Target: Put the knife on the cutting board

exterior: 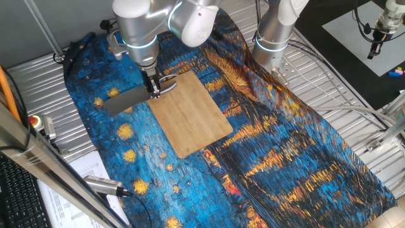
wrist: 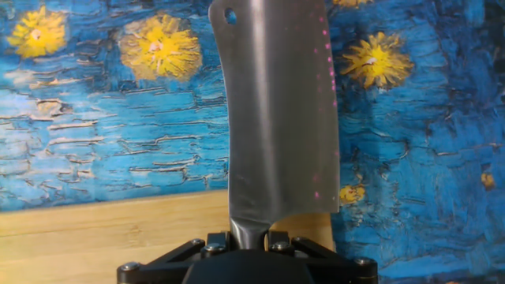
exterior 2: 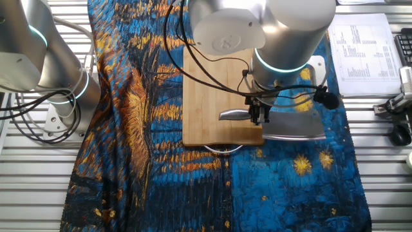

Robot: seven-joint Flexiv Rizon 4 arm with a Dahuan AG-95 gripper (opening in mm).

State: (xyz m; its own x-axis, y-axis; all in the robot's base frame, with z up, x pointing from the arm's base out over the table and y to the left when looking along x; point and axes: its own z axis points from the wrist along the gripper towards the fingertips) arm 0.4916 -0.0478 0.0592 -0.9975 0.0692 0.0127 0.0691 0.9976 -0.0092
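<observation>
Even, bright light falls from overhead in all three views, with only soft, short shadows on the surface [exterior: 304, 158]. The knife [wrist: 280, 118] blade shows a pale sheen and pink speckles in the hand view, where the gripper [wrist: 248, 256] base is dark and slightly blurred.

So the count: one knife [exterior: 126, 99], one cutting board [exterior: 190, 120], one starry-night cloth [exterior: 285, 158] covering the table [exterior: 38, 76], two robot arms, and one printed paper sheet [exterior 2: 364, 45] off to the side.
</observation>
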